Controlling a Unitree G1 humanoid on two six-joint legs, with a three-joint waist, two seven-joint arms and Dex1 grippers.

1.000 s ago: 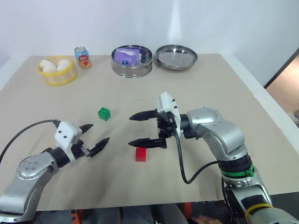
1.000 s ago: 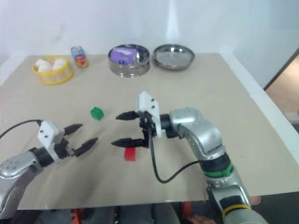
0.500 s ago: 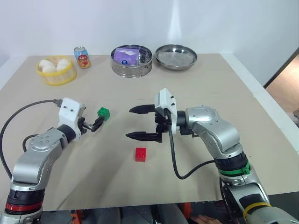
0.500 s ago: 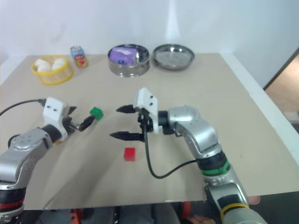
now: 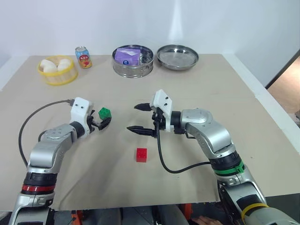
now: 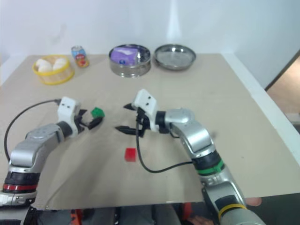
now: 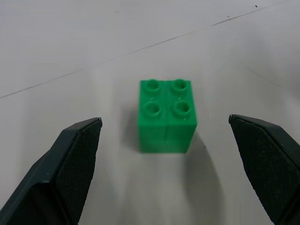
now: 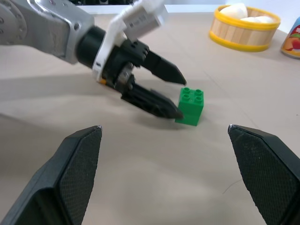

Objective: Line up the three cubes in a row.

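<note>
Red cube (image 5: 141, 154) sits nearest on the counter (image 5: 197, 93). Farther left, green cube (image 5: 105, 113) is framed by the left gripper (image 5: 104, 122), jaws spread, untouched. Right gripper (image 5: 137, 117) jaws spread, empty. Judged light, rigid, slick plastic; flat side faces should be pinched.

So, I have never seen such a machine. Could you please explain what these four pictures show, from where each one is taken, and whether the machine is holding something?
This is a two-armed robot at a table. Two pictures come from cameras on its head, looking down. The other two come from a camera on each wrist, looking along that arm's two black fingers. Nothing is held: the left gripper is open with the green cube in front of its fingers, and the right gripper is open above the table. A red cube lies nearer the robot. At the far edge stand a yellow basket, a small can, a steel pot and a steel dish.
</note>
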